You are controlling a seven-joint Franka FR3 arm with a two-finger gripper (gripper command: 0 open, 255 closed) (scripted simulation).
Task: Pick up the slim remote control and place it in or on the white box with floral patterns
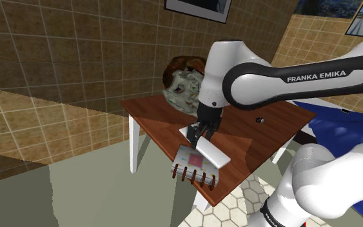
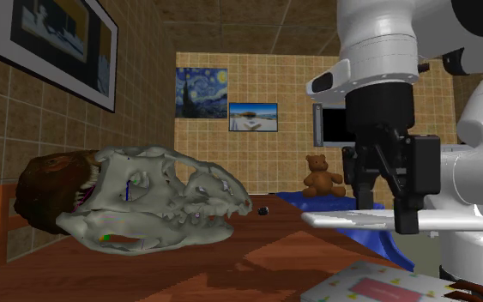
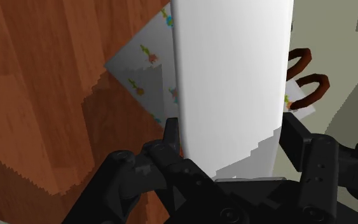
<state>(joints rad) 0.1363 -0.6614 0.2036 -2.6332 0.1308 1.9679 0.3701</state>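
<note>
Room: The walls (image 1: 57, 51) are made of tan tiles. Framed pictures hang on them. One is a painting (image 2: 202, 93) of a swirly blue night sky.
Table: The table (image 1: 154, 113) has a brown wood top and white legs. It stands on a pale floor, close to the tiled wall.
Arm: The big white arm (image 1: 283, 80) bends over the table and points down at it.
Skull: A large pale skull (image 1: 183, 87) with lots of teeth lies on the table on the wall side. It has a brown back part. In the second exterior view the skull (image 2: 153, 202) lies on that view's left.
Box: The white box (image 1: 187, 157) has small flowers on it in many colours. It sits at the table's edge on the side away from the wall. Brown curly loops stick out from it over the edge. The box (image 3: 142, 70) is under the tool.
Teddy: A brown teddy bear (image 2: 319, 176) sits far back, past the table.
Remote: The slim remote (image 1: 207, 149) is drawn plain white. It is up in the air, lying flat, right over the box and not touching it.
Tool: The black tool (image 1: 204, 132) is clamped on the remote. One finger presses on each long side.
Small thing: A tiny dark thing (image 1: 260, 119) lies on the table, well apart from the box. I cannot tell what it is.
</note>
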